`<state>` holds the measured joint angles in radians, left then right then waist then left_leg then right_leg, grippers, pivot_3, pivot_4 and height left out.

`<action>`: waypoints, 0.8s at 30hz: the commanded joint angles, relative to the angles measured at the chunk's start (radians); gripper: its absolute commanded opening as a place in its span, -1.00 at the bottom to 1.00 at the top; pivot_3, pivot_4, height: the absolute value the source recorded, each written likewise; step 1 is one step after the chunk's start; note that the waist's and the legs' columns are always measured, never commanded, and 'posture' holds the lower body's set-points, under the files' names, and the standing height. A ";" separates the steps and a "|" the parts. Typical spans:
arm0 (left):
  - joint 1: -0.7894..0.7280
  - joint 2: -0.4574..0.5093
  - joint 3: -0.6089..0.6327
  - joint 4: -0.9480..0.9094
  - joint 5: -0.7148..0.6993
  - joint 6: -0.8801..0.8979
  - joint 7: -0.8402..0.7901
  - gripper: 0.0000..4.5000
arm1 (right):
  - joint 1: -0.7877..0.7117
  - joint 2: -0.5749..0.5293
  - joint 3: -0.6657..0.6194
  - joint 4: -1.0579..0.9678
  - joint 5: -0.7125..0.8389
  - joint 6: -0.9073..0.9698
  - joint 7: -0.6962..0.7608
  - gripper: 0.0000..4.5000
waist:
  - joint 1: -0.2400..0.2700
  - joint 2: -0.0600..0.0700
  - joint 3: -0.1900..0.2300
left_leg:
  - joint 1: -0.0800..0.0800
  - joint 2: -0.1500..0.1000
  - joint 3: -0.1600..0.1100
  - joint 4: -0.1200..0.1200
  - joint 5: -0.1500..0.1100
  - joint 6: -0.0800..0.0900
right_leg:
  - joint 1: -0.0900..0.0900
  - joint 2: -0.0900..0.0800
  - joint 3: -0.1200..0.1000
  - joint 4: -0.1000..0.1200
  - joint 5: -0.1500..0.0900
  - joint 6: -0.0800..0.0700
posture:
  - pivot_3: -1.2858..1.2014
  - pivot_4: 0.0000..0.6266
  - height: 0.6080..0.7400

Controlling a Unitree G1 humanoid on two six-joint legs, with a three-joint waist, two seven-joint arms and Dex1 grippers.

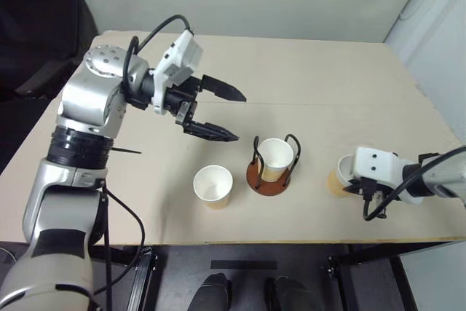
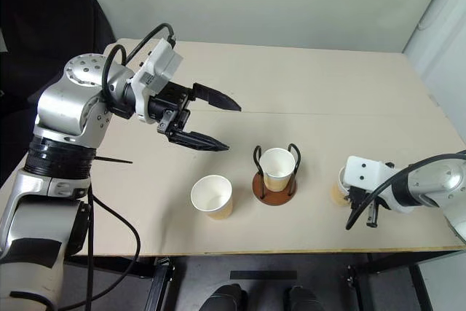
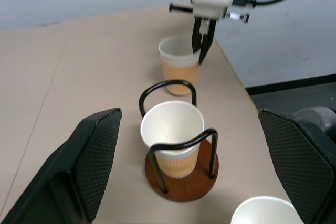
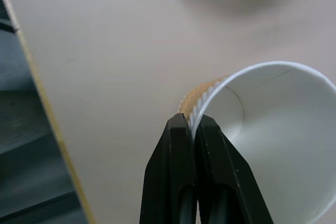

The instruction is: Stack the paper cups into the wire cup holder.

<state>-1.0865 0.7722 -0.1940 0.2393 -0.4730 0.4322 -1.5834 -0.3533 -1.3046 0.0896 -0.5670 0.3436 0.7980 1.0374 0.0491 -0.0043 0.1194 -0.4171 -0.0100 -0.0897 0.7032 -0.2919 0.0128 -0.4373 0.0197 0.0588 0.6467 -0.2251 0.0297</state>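
No brand, label or writing can be read on anything here. On the pale beige tabletop, the wire cup holder, a round reddish-brown disc with two upright dark wire loops, stands in the lower centre of the left eye view with one tapered paper cup, white inside and tan lower down, seated upright between its loops. A second paper cup stands upright on the table just left of the holder, apart from it. The third paper cup stands to the right of the holder, partly hidden there behind the white housing of the right gripper. The right wrist view supplies what the head views hide: the two black fingers are pressed together on that cup's rim, one inside the wall and one outside. The left gripper hangs above the table in the upper left-centre, its black fingers spread wide and holding nothing; the left wrist view looks between them onto the holder.
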 commanded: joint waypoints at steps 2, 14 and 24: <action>0.004 0.038 0.003 0.001 -0.009 -0.029 -0.031 1.00 | -0.137 0.002 -0.080 -0.024 0.065 0.051 0.026 -0.99 | -0.003 0.000 0.000 | 0.000 0.000 0.000 0.000 0.000 0.000 | 0.000 0.000 0.000 0.000 0.000 0.000 | 0.03 -0.52 1.00; 0.023 0.050 -0.013 0.014 -0.006 -0.051 -0.031 1.00 | -0.617 0.086 -0.014 0.019 0.166 0.162 0.068 -0.99 | -0.007 0.000 0.000 | 0.000 0.000 -0.001 -0.002 0.000 0.000 | -0.001 0.000 0.000 -0.002 0.000 0.000 | 0.03 -0.52 1.00; 0.030 0.056 -0.030 0.016 -0.005 -0.069 -0.031 1.00 | -0.745 0.253 0.164 0.047 0.118 0.161 0.080 -0.99 | -0.013 0.000 0.000 | -0.001 0.000 -0.001 -0.002 0.000 0.000 | -0.002 0.000 -0.001 -0.002 0.000 0.000 | 0.03 -0.52 1.00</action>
<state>-1.0504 0.8162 -0.2342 0.2730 -0.4721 0.3800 -1.5835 -1.0646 -1.0465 0.2614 -0.5209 0.4825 0.9695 1.1080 0.0360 -0.0039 0.1196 -0.4181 -0.0101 -0.0910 0.7015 -0.2918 0.0131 -0.4391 0.0197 0.0581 0.6449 -0.2252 0.0295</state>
